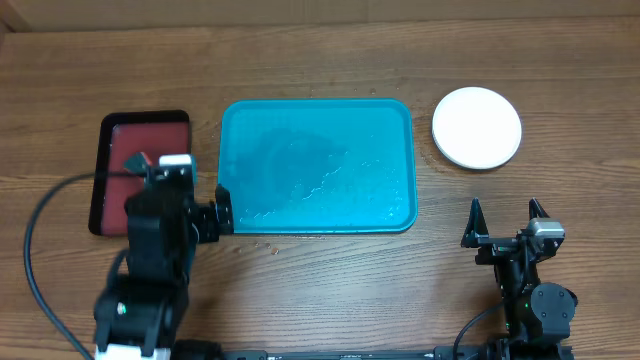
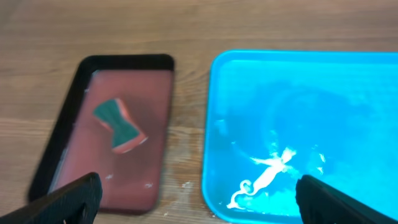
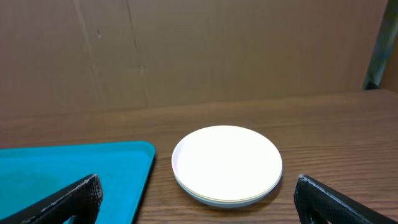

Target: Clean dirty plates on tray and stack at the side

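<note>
Plates [image 1: 477, 127] are in neither gripper. Nearest, right of the tray [image 1: 300, 130], the right gripper [image 1: 504, 206] gapes wide, empty. The left gripper [image 1: 224, 208], equally wide and empty, sits at the tray's near-left corner. Left of the tray lies a dark red tray [image 1: 120, 150] holding a sponge [image 2: 119, 124]. Plates stand stacked beyond the tray's far-right corner, white uppermost.

Large tray [image 1: 315, 165] is lying mid-table; small tray [image 1: 165, 135] is sitting just beside it toward the left edge, holding a sponge [image 2: 119, 124]; stacked plates [image 1: 477, 127] are resting toward the far right corner.
</note>
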Controlling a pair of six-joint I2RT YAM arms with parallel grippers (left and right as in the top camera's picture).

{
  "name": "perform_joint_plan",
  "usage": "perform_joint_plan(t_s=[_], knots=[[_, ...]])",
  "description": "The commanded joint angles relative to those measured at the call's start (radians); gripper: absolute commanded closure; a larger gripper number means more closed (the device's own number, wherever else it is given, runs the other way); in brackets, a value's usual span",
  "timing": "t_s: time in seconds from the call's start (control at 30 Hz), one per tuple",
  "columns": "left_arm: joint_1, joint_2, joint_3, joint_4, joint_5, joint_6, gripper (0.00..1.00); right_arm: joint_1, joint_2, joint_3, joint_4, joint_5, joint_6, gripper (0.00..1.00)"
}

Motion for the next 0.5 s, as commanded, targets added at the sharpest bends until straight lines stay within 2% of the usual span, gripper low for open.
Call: perform_joint_plan(t_s=[0.0, 0.47], knots=[[0.002, -0.105, -0.145, 0.079, 0.128, 0.041, 0.0, -0.004, -0.011, -0.01, 0.006, 0.006, 0.004, 0.0], [0.02, -0.506, -0.563, 0.527, 0.121, 0.045, 0.0, -0.004, -0.011, -0.01, 0.006, 0.006, 0.004, 0.0]])
